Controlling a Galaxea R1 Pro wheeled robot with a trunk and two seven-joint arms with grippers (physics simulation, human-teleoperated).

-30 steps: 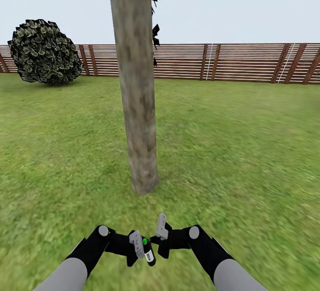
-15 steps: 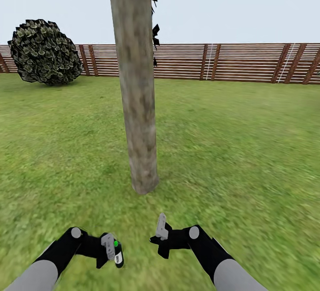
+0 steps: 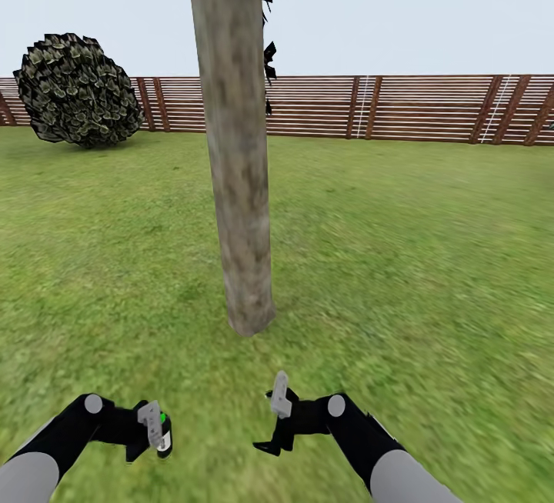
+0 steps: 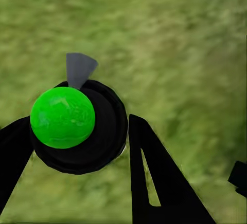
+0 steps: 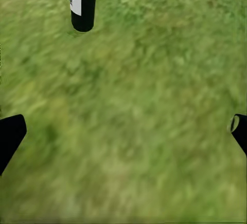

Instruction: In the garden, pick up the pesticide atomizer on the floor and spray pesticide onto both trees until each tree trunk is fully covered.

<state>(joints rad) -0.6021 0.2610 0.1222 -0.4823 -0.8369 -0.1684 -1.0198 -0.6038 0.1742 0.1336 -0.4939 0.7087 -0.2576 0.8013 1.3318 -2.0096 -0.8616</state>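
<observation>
The left gripper (image 3: 156, 428), black fingers with a pale-grey bracket on a black wrist, is clamped on the pesticide atomizer (image 3: 164, 435), a small dark bottle with a white label and a bright green cap. In the left wrist view that green cap (image 4: 63, 117) bulges by the black fingertips, so the bottle is held near the finger ends. Over the last second this arm has swung well out to its own side; the two grippers were almost touching in front of the robot, and now they are well apart, the bottle carried away with the left one.

The right gripper (image 3: 278, 414) has barely shifted. Its jaws stand apart and it holds nothing; its wrist view looks down on bare grass, with the dark bottle (image 5: 82, 3) at the edge.

Ahead of both grippers, beyond a strip of lawn, rises the thick mottled grey-tan tree trunk (image 3: 235, 149), with the brown slatted wooden fence (image 3: 400, 107) and a round dark-green shrub (image 3: 77, 88) farther off.

My guess: the bottle is secured and moved clear for aiming, but its nozzle isn't on the trunk yet, so spraying remains.
</observation>
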